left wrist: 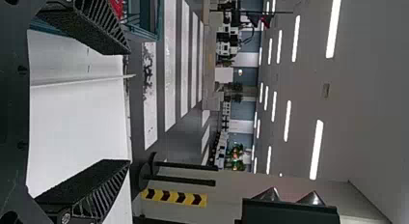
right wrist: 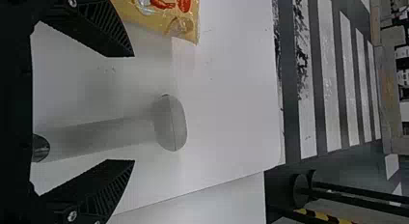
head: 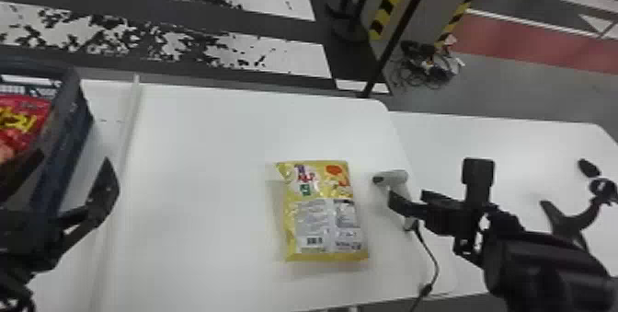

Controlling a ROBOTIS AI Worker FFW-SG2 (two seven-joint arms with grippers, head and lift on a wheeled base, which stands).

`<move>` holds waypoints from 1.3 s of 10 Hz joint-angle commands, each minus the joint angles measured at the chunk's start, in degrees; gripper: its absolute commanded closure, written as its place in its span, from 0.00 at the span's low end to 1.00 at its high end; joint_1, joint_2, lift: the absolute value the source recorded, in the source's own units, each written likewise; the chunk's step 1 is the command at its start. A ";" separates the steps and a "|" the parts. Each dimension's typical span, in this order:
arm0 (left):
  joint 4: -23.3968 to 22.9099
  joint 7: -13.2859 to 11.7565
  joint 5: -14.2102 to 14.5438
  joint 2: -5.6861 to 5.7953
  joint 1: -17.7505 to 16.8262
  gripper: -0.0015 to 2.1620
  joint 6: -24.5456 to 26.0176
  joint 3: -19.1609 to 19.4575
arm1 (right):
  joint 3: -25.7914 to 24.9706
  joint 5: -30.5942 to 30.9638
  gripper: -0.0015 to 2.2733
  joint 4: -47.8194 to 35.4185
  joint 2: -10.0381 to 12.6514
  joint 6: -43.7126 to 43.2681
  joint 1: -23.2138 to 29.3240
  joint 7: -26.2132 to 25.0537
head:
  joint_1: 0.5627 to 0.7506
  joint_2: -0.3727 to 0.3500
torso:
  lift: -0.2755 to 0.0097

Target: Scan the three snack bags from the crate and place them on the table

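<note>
Taking twelve o'clock as straight ahead of me, I see in the head view the yellow bag lying flat at twelve on the table, its label and barcode up. The scanner lies just beside it, toward the bag's two o'clock, and one finger of my right gripper crosses in front of its handle. The cable trails from that handle toward my near edge. At ten stands the crate with a red bag in it; my left gripper is at its near side, hiding part of its wall. A pale ridge runs between crate and yellow bag. At one o'clock, beyond the table, are a dark pole and a striped pillar, with tangled wires on the floor past them.

In the left wrist view my left gripper is spread wide; the crate's corner and a sliver of red bag show past one finger, and the ridge crosses the table beyond.

In the right wrist view my right gripper is spread too, with the scanner's rounded head on the table between the lines of its fingers. The yellow bag lies past one finger, apart from the scanner.
</note>
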 commanded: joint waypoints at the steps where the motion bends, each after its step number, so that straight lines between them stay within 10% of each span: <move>1: 0.40 0.00 0.00 0.08 -0.24 0.03 0.00 -0.18 | 1.45 0.77 0.05 2.43 -1.20 0.00 -1.06 0.00 | 0.70 0.09 | 0.75; 4: 1.54 0.00 0.00 0.78 -1.73 0.03 0.35 -1.76 | 1.98 3.40 0.16 5.94 -1.99 -0.18 -2.12 0.00 | 0.70 0.07 | 0.75; 6: 1.98 0.00 0.09 1.13 -2.08 0.03 0.53 -2.20 | 2.60 4.98 0.83 5.94 -2.16 0.17 -2.38 -0.09 | 0.70 0.04 | 0.75; 7: 2.07 0.00 0.09 1.22 -2.26 0.03 0.53 -2.37 | 2.68 5.16 0.96 5.94 -2.25 1.40 -2.64 -0.09 | 0.70 0.04 | 0.75; 13: 1.89 0.00 0.09 1.31 -2.17 0.03 0.35 -2.81 | 1.19 3.49 0.99 -0.30 -2.16 4.39 0.17 -0.09 | 0.70 0.03 | 0.75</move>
